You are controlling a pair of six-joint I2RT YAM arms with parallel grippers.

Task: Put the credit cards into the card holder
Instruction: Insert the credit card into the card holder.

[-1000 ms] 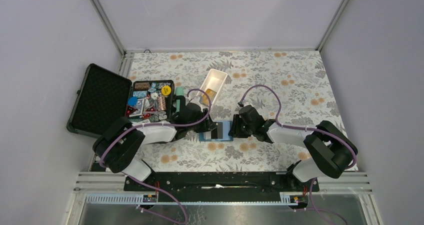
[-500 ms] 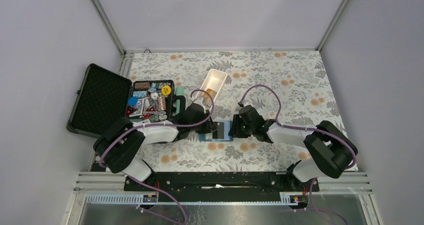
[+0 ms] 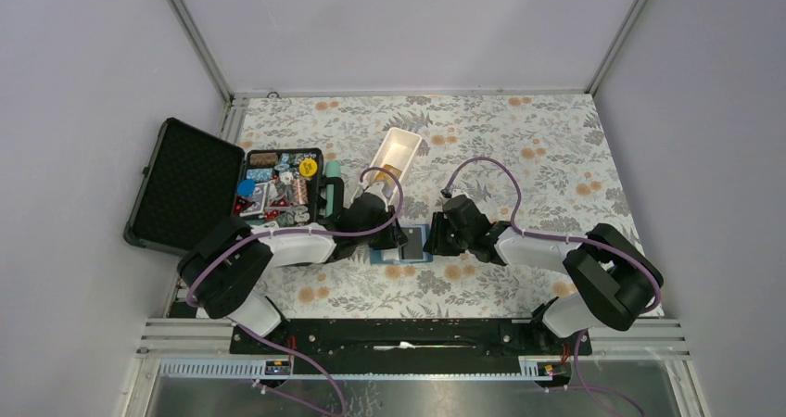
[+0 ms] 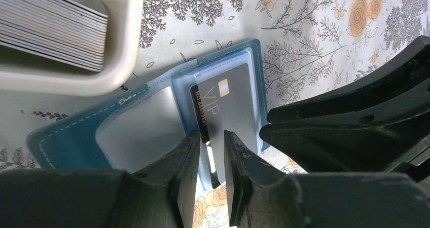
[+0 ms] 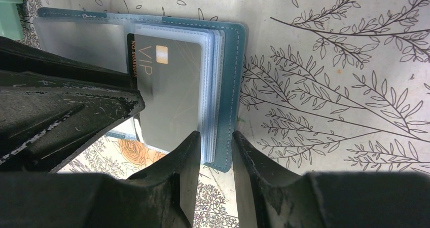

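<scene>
Inside card holder (image 5: 237,86), dark card (image 5: 172,91) half-sleeved, left jaws parted over it

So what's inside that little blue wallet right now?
A dark plastic card marked VIP sits partly in a clear sleeve of the teal-blue folding wallet, its edge under the left claw's parted fingers. Whether the stacked sleeves beneath hold cards is hidden.

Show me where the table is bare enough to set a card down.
Bare: the far right cloth between the right arm and the back wall, and the near strip between the card holder and the base rail. Crowded: the centre, where left gripper and right gripper meet on the holder, and the left, by the white tray and black case.
</scene>
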